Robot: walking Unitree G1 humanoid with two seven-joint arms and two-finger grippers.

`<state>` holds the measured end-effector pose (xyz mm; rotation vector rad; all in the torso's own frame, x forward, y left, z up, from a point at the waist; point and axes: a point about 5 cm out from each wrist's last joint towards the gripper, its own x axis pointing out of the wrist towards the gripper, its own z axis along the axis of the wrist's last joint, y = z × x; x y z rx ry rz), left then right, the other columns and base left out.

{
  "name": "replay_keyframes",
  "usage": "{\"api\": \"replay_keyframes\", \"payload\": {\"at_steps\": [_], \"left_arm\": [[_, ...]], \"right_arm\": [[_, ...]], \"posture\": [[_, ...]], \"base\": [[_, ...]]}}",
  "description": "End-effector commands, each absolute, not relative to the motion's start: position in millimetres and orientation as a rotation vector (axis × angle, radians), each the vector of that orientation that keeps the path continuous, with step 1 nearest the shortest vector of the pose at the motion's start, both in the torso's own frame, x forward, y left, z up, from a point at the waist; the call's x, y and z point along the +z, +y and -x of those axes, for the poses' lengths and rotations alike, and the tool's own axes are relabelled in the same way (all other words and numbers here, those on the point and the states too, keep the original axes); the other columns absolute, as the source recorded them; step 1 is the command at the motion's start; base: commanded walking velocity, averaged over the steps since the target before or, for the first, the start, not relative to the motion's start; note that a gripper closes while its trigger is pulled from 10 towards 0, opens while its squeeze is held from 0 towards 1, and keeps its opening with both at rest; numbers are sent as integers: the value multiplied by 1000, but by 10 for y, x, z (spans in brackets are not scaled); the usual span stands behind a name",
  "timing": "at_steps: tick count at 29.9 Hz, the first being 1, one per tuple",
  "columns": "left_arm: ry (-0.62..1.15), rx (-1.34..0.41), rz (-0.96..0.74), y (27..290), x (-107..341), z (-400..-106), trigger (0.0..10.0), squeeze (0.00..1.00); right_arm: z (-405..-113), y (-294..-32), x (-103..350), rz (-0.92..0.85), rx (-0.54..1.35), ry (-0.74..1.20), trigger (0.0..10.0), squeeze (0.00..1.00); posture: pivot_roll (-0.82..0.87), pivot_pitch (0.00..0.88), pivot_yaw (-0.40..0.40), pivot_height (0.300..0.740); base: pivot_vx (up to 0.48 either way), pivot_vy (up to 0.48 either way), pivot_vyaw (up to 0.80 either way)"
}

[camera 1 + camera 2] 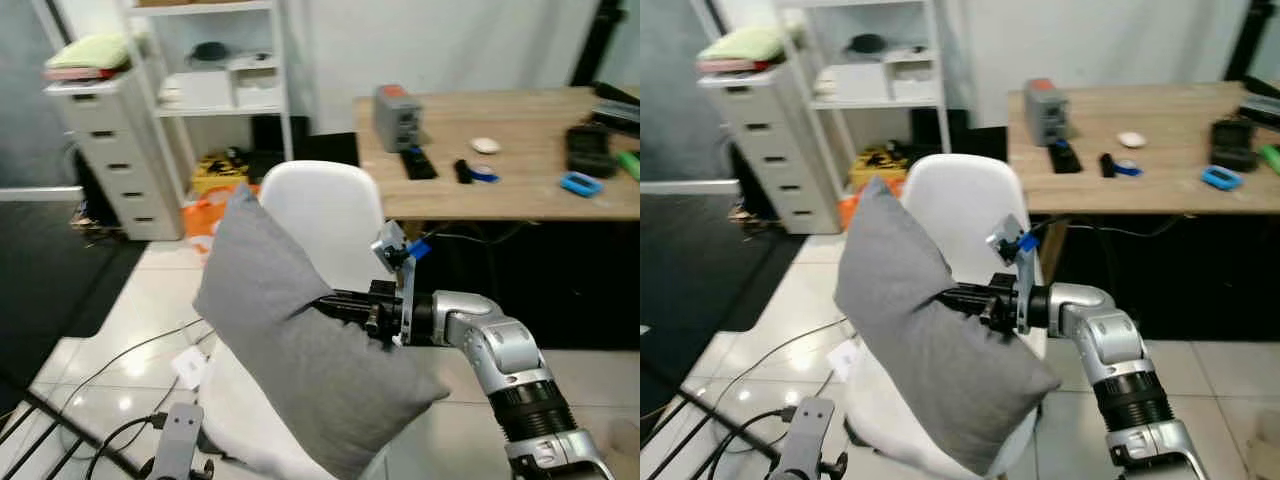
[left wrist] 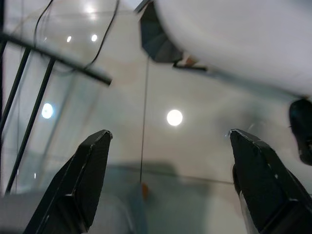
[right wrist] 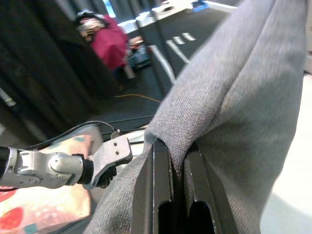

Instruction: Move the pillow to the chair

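The right hand (image 1: 965, 296) is clamped on a fold of the grey pillow (image 1: 925, 345), which hangs tilted above the white chair (image 1: 965, 205); let go carelessly, it may slide to the floor.

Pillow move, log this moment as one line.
right gripper: shut on grey pillow | pillow: tilted over white chair seat | left gripper: open, high above floor
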<state>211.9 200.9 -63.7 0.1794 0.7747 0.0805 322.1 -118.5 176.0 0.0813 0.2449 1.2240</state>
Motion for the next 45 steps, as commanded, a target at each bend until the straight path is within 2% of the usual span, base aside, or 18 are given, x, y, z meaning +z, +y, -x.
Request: {"api": "replay_keyframes", "payload": {"at_steps": [1,16,27,38,45], "left_arm": [[811,94,-196,2099,-676,-2031,10000,0],[814,94,-197,2104,-676,-2030,10000,0],[815,96,-199,2121,-675,-2026,10000,0],[824,91,-208,2147,-685,-1999,10000,0],[829,87,-215,2171,-689,-1983,10000,0]], "right_arm": [[-3272,-1133,1893,-48,1228,180,10000,0],[-3452,-1403,1794,51,1004,260,10000,0],[-3505,-1625,1778,69,925,292,10000,0],[-3502,-1982,1574,152,801,411,10000,0],[-3471,-2027,1452,160,794,458,10000,0]], "posture": [[-250,80,91,740],[-246,90,91,740],[-243,97,100,705],[-242,89,109,650],[-236,92,118,620]], "base": [[0,0,0],[0,0,0],[0,0,0],[0,0,0],[0,0,0]]}}
